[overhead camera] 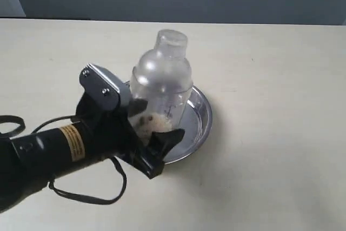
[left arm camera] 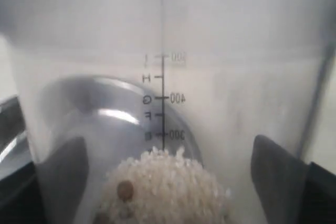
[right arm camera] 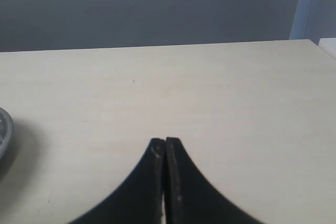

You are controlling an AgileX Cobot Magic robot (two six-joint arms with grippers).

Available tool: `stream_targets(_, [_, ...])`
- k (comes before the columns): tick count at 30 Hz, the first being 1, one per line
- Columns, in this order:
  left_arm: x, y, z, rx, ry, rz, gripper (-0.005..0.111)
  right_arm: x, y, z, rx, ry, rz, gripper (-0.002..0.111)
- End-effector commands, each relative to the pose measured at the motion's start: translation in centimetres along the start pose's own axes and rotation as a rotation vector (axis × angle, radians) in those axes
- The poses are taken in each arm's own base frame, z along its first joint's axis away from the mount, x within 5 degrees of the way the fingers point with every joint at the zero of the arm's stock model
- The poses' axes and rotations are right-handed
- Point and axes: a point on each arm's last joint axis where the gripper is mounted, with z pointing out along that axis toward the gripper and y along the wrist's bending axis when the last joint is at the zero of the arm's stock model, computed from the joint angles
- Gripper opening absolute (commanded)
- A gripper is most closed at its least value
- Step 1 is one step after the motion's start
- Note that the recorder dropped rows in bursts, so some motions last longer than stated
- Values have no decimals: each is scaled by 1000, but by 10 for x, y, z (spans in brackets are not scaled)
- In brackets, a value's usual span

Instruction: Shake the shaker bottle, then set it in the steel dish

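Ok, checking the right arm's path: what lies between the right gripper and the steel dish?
Only bare table. The right wrist view shows nothing else between the shut right gripper and the steel dish rim.

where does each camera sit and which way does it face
Exterior: off the arms, high, looking down at the table; shows the left arm and left claw around the shaker bottle at the steel dish.
Left wrist: on the left arm, looking along the claw's fingers into the bottle, close up.
Right wrist: on the right arm, looking over the shut right claw across the table to a grey wall.
Shared: all three catch the dish; exterior and left wrist share the bottle.
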Motion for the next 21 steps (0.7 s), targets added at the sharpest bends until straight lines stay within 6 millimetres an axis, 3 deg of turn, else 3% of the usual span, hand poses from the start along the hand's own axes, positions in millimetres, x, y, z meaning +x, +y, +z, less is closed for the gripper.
stream_targets(1, [-76, -10, -27, 55, -363, 8, 0, -1, 0, 0, -1, -14, -5, -1])
stream_targets(3, [-60, -7, -20, 25, -236, -11, 0, -1, 0, 0, -1, -14, -5, -1])
stream_targets(6, [-5, 3, 0, -26, -45, -43, 0, -1, 0, 0, -1, -14, -5, -1])
stream_targets(7, [3, 5, 4, -32, -50, -73, 0, -1, 0, 0, -1, -14, -5, -1])
stream_targets(9, [-13, -3, 2, 47, -161, -55, 0, -1, 0, 0, -1, -14, -5, -1])
stream_targets(11, [-49, -16, -13, 155, -317, -4, 0, -1, 0, 0, -1, -14, -5, -1])
stream_targets(13, [-71, -15, -19, 116, -328, 28, 0, -1, 0, 0, -1, -14, -5, -1])
stream_targets(14, [-67, -11, -15, 69, -279, -3, 0, -1, 0, 0, -1, -14, -5, -1])
stream_targets(18, [11, 5, 13, -33, 14, -19, 0, -1, 0, 0, -1, -14, -5, -1])
stream_targets(20, [9, 0, 13, 23, -80, -1, 0, -1, 0, 0, -1, -14, -5, -1])
stream_targets(21, [-6, -4, 9, 62, -178, 12, 0, -1, 0, 0, -1, -14, -5, -1])
